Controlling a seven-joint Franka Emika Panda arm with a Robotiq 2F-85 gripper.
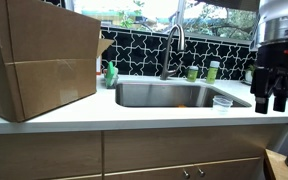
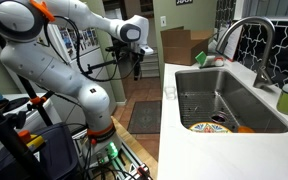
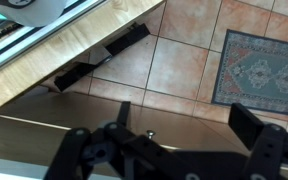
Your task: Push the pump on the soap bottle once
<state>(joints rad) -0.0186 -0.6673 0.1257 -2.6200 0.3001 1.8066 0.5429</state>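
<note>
Hovering off the bench (image 1: 134, 112) edge, the end effector (image 1: 269, 100) has its fingers wide apart and holds nothing.
The wrist view shows floor tiles and a rug (image 3: 259, 65) beneath it. I take the soap bottle (image 1: 213, 71) to be the one standing behind the sink (image 1: 164, 95), well apart from the end effector; its pump is too small to make out. A clear cup (image 1: 222, 102) stands between them, and a low approach could knock it over. A second green bottle (image 1: 192, 72) and the faucet (image 1: 172, 45) crowd the spot, and an off-centre press could tip the bottle into the sink. The box (image 1: 39, 60) sits far aside.
</note>
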